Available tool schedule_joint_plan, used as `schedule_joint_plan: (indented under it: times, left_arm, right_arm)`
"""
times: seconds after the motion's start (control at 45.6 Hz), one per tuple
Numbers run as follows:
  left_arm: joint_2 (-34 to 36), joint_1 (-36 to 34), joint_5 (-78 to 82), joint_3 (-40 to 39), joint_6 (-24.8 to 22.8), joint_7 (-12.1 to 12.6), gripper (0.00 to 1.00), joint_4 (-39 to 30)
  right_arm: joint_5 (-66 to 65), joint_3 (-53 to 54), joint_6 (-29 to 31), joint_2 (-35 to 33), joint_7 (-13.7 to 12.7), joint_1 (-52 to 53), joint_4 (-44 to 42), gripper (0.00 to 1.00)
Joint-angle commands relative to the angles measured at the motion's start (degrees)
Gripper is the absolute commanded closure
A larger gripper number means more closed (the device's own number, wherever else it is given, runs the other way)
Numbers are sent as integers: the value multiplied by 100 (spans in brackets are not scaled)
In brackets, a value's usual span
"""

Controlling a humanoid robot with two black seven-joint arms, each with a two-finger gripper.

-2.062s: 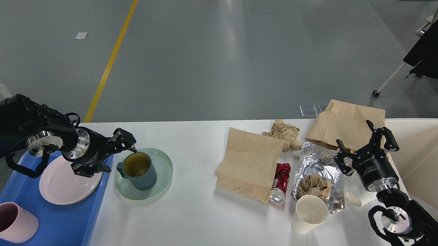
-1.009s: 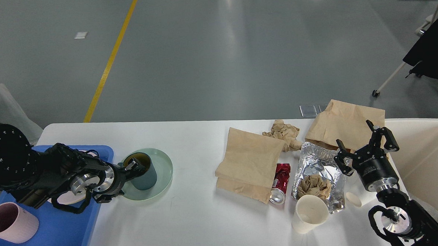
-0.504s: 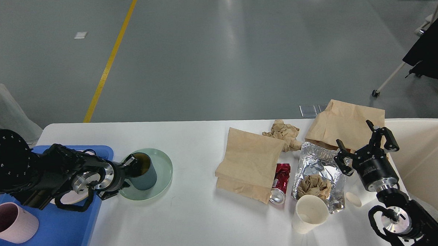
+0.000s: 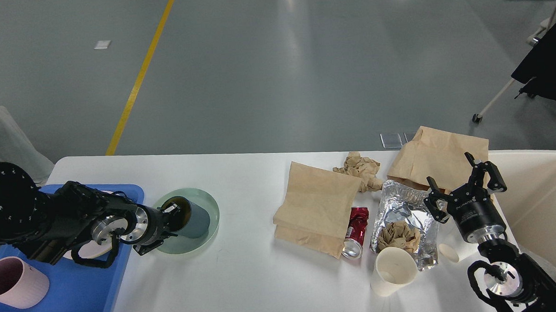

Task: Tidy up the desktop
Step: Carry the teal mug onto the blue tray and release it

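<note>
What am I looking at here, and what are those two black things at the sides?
The picture comes from a camera in a robot's head, looking down at a white desktop. The black things are its two arms. The left hand is at the rim of a blue-grey mug, which leans on a pale green plate; whether it grips is hard to tell. The right hand hangs open and holds nothing. On the left sits a blue tray with a pink mug. On the right lies rubbish: paper bags, a crushed red can, foil and a paper cup.
</note>
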Motion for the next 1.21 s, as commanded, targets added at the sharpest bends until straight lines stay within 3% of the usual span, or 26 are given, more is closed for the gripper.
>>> schedule_joint_plan:
  times: [0.0, 0.263, 0.483, 0.592, 0.833, 0.965, 1.097, 1.184]
  left_arm:
    - [40, -160, 1, 53, -160, 8, 100, -128]
    - [629, -1381, 62, 527, -177, 114, 100, -1322]
    - [849, -2971, 474, 1335, -818, 579, 100, -2368]
    - [858, -3701, 967, 1503, -1118, 580, 100, -2983]
    - [796, -5319, 1942, 1784, -1311, 501, 100, -4478]
    - [884, -5443, 2435, 1898, -1628, 483, 100, -4628]
    - [1235, -5048, 2996, 2083, -1523, 352, 100, -4549]
    - [1744, -4442, 3647, 2057, -1110, 237, 100, -4339]
  right_arm:
    - [-1, 0, 0, 0, 0, 0, 0, 0]
    - [-1, 0, 0, 0, 0, 0, 0, 0]
    - [-1, 0, 0, 0, 0, 0, -9, 0]
    - [-1, 0, -8, 0, 0, 0, -9, 0]
    - [-1, 0, 0, 0, 0, 0, -9, 0]
    - [-1, 0, 0, 0, 0, 0, -9, 0]
    - [-1, 0, 0, 0, 0, 0, -9, 0]
    - [-1, 0, 0, 0, 0, 0, -9, 0]
